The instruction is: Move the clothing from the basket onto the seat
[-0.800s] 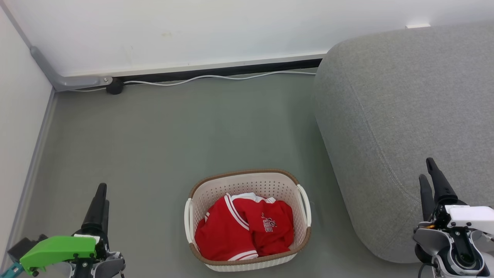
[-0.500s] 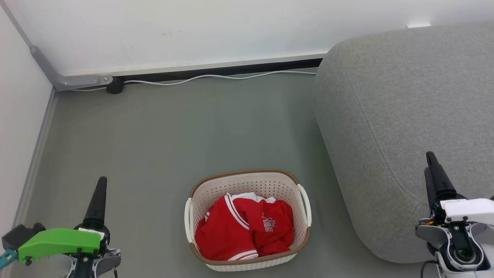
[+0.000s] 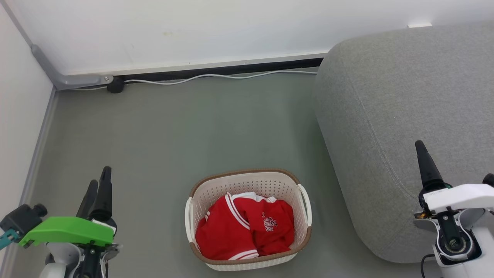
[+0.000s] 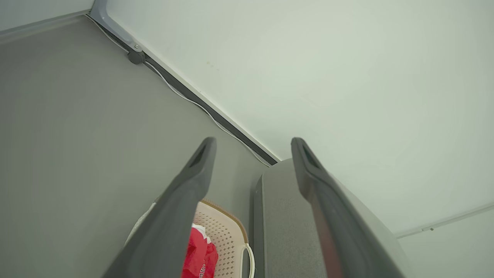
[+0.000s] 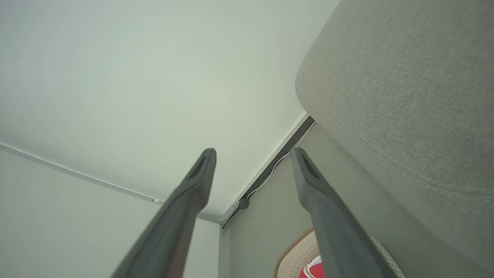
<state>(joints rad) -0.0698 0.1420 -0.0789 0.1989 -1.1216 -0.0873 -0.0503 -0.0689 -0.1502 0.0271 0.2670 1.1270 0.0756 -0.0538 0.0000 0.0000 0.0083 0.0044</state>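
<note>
Head view check: where's the clothing [image 3: 243, 227]?

>> Red bundle, white stripe trim, white logo showing, down in the basket [image 3: 247, 183]. Basket sits on the floor [image 3: 173, 131], just left of the seat [image 3: 405, 96], small gap between.

Hands?

>> Low-left, left hand [image 3: 99, 175]: fingers spread, holding nothing. Right wrist view, right hand [image 5: 253, 152]: fingers apart too, nothing between them. Both well clear of the basket.
</note>
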